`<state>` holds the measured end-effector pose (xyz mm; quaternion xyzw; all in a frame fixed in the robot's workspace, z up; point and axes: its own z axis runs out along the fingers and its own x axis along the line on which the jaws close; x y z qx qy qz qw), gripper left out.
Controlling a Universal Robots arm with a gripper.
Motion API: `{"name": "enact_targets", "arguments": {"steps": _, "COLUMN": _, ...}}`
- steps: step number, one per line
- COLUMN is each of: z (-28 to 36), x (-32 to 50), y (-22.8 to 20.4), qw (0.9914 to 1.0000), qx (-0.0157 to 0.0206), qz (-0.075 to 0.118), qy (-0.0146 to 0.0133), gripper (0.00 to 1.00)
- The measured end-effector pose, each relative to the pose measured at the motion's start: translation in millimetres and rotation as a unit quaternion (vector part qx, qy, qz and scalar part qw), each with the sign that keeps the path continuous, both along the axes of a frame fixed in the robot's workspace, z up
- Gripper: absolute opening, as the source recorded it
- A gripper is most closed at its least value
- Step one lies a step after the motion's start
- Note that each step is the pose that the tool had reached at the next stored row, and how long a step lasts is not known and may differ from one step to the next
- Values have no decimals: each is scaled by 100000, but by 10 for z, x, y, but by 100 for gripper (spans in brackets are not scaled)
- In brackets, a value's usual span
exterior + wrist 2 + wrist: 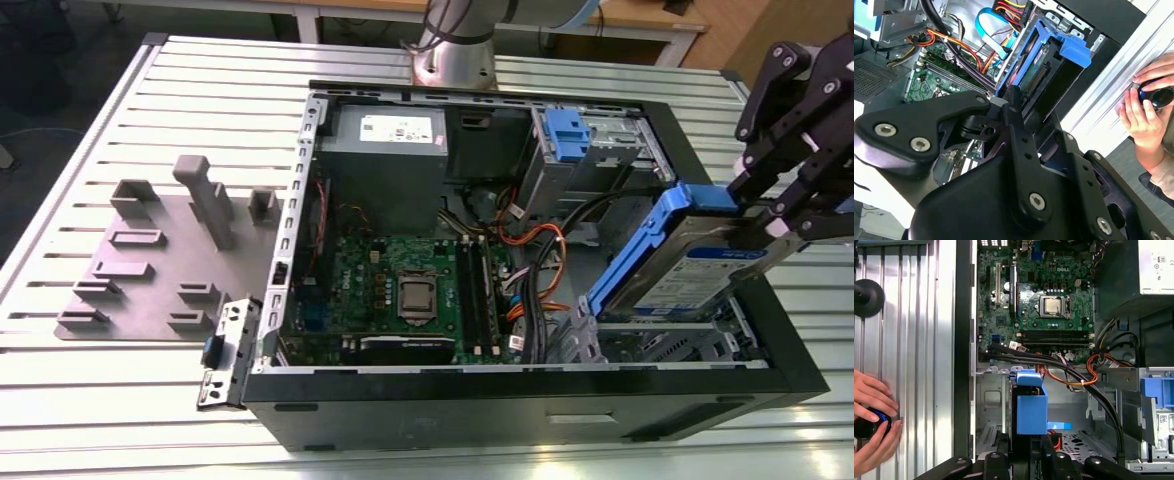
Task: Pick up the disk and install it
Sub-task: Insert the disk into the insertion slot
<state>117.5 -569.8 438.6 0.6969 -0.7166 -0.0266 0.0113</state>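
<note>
Exterior view: the gripper is closed on the tilted disk at its upper end.

Disk over open computer case

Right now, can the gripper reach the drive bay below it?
Probably yes: the gripper, shut on the disk, hangs right above the drive bay; the cables lie beside it, not across.
</note>
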Motion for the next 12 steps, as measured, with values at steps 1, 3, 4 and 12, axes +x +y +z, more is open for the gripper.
{"name": "enact_targets", "arguments": {"steps": 1, "z": -17, "x": 0, "y": 0, "qw": 100000, "qx": -1, "qz": 1, "qy": 0, "gripper": 35}}
{"name": "enact_targets", "arguments": {"steps": 3, "z": -55, "x": 0, "y": 0, "qw": 100000, "qx": 8, "qz": 2, "qy": -1, "gripper": 35}}
{"name": "enact_targets", "arguments": {"steps": 4, "z": -73, "x": 0, "y": 0, "qw": 100000, "qx": 8, "qz": 2, "qy": 1, "gripper": 35}}
{"name": "enact_targets", "arguments": {"steps": 12, "z": -213, "x": 0, "y": 0, "qw": 100000, "qx": 5, "qz": 0, "qy": -1, "gripper": 35}}
